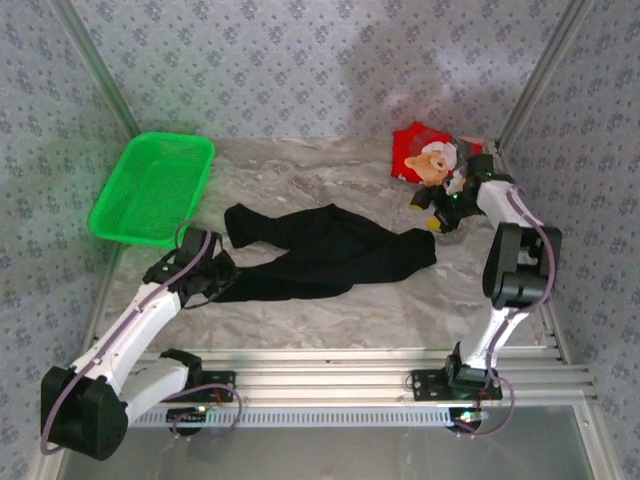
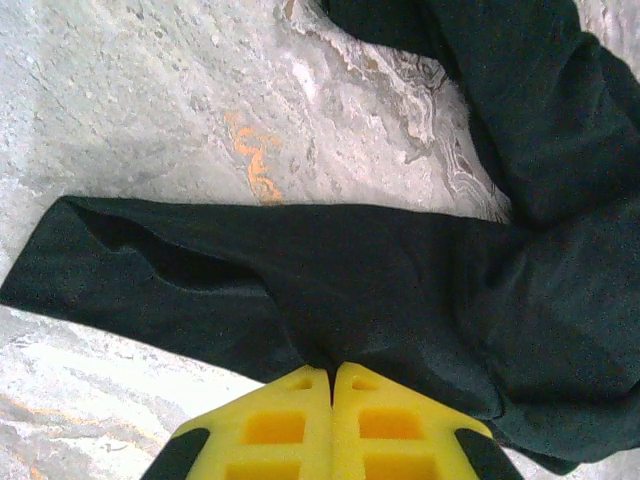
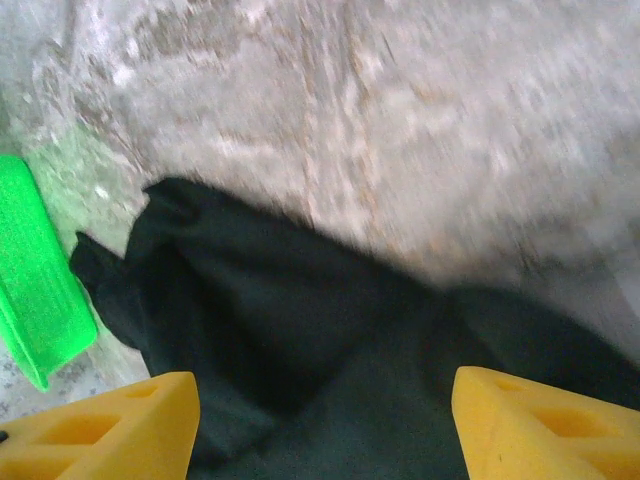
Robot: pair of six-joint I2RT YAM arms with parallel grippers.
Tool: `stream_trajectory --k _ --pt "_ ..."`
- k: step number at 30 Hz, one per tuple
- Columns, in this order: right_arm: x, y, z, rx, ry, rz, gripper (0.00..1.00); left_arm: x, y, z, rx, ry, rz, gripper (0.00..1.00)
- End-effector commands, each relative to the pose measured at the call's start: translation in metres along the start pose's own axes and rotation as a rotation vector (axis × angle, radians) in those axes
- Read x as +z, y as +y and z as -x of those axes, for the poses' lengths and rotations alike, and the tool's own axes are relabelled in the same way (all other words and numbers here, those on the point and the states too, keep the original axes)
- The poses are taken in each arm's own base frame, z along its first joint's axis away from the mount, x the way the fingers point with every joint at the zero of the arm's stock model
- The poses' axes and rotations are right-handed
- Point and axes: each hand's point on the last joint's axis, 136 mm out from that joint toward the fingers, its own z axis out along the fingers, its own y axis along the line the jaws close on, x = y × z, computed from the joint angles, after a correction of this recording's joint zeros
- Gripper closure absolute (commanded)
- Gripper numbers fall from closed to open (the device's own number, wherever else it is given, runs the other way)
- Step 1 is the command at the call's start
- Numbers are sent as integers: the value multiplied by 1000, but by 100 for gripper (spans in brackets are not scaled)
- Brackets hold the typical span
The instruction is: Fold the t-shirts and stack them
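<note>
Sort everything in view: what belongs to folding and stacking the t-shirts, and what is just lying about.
Belongs to the job:
- black t-shirt, crumpled mid-table
- red t-shirt with a bear print, bunched at the far right
- left gripper, shut on the black t-shirt's edge
- right gripper, open

Just lying about:
- green basket, at the far left

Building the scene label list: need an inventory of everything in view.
crumpled black cloth t-shirt: 1, black, table centre, unfolded
red cloth t-shirt with teddy-bear print: 1, red, far right corner, bunched
green plastic mesh basket: 1, green, far left
grey marbled table: 1, grey-white, under everything
left claw: 1, yellow fingers, shut on the black shirt's near-left edge
right claw: 1, yellow fingers, open, beside the red shirt
</note>
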Motion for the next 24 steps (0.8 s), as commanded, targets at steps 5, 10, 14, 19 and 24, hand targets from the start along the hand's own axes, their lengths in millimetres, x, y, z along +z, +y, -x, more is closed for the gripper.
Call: stream_trajectory --k 5,10,14,19,24 --pt "-27 -64 -79 -4 52 -197 30 -1 -8 4 8 -12 -52 100" --pt "12 -91 -67 -11 80 -253 36 -4 -12 5 21 -13 -70 100" --pt "41 -95 -57 -63 109 -320 38 -8 -11 5 23 -16 -65 100" --pt "59 -93 -35 -62 83 -340 81 -15 -6 4 22 -26 -64 100" --pt "-2 -48 -61 -89 62 -287 100 -43 1 3 51 -48 -34 100"
